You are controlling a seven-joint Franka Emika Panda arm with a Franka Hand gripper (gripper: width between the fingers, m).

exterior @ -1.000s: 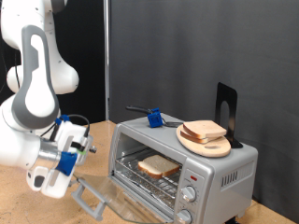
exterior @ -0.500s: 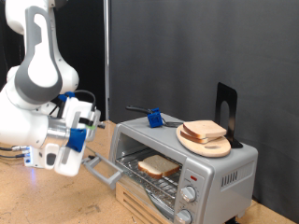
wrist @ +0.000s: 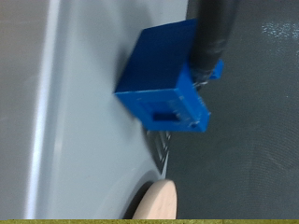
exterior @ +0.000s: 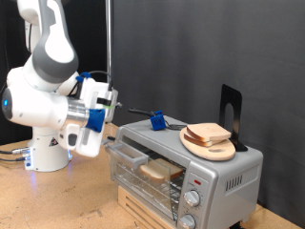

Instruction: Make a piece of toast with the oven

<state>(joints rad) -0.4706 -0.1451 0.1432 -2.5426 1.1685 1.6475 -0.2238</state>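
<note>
The silver oven (exterior: 224, 176) stands on a wooden base at the exterior view's lower right. Its glass door (exterior: 143, 170) is swung up almost shut, with the bar handle (exterior: 124, 150) at its upper edge. A piece of toast (exterior: 158, 173) lies on the rack inside, seen through the glass. My gripper (exterior: 107, 134), white with blue parts, is at the handle on the door's left side. Its fingers do not show clearly. The wrist view shows no fingers, but the oven top (wrist: 65, 112) and things on it.
A round wooden plate (exterior: 221, 151) with two more bread slices (exterior: 208, 134) rests on the oven's top, and its edge (wrist: 161, 203) shows in the wrist view. A blue block with a black handle (exterior: 155, 120) (wrist: 168, 89) lies beside it. A black stand (exterior: 231, 113) rises behind.
The arm has swung up and towards the exterior view's right. The oven door has risen with it from hanging open and low to nearly shut.
</note>
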